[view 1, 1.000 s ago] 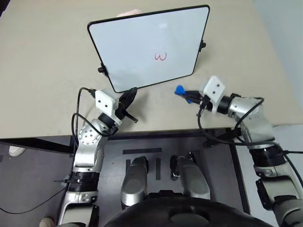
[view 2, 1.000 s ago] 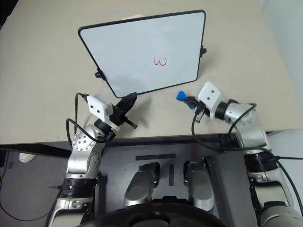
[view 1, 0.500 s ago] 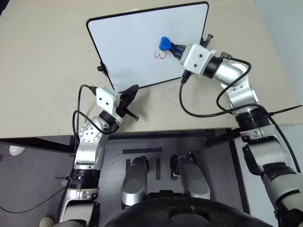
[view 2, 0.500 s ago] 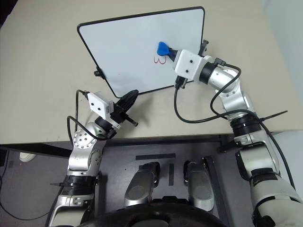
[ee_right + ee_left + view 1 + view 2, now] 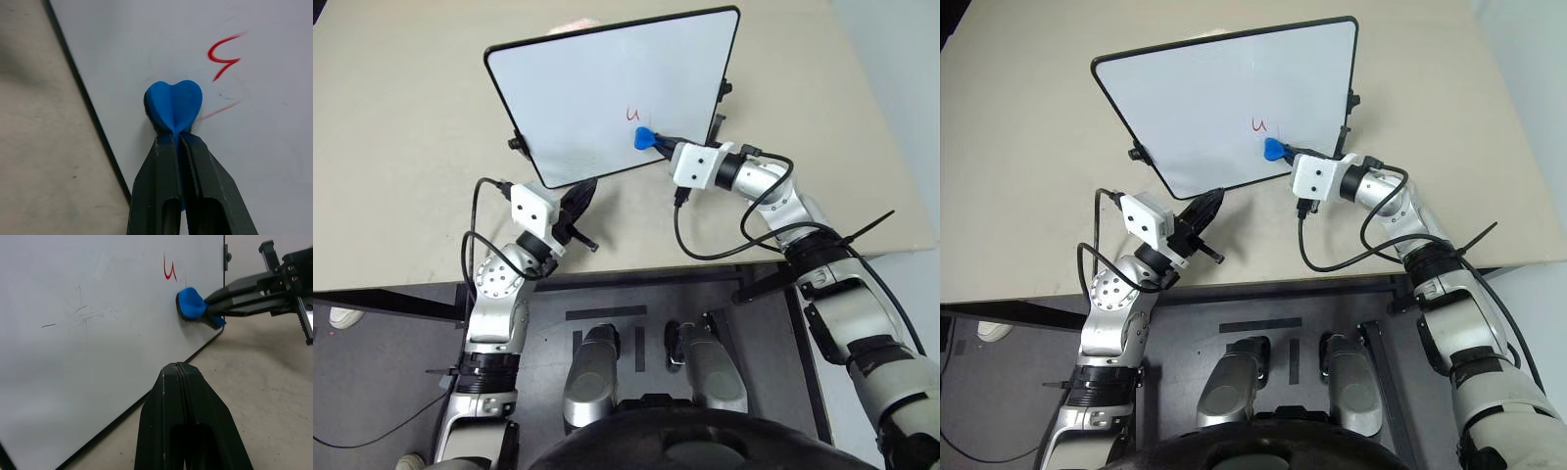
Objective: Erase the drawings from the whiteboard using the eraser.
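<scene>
Here the right gripper (image 5: pixel 658 143), clamped on the blue eraser (image 5: pixel 645 136), presses it against the whiteboard (image 5: pixel 578 88) near its lower right corner, just below the red squiggle (image 5: pixel 632 115). Likely light and slightly yielding, the eraser is best gripped at its narrow waist. The left gripper (image 5: pixel 179 369), fingers together, is empty.

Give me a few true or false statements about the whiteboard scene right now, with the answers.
1. The right gripper is shut on the small blue bone-shaped eraser. True.
2. The eraser rests against the large white black-rimmed whiteboard. True.
3. The red marker drawing is wiped away completely. False: part of the red mark remains, beside the eraser.
4. The left gripper holds a marker. False: it is shut on nothing, near the board's lower edge.
5. The whiteboard stands tilted on a beige table. True.
</scene>
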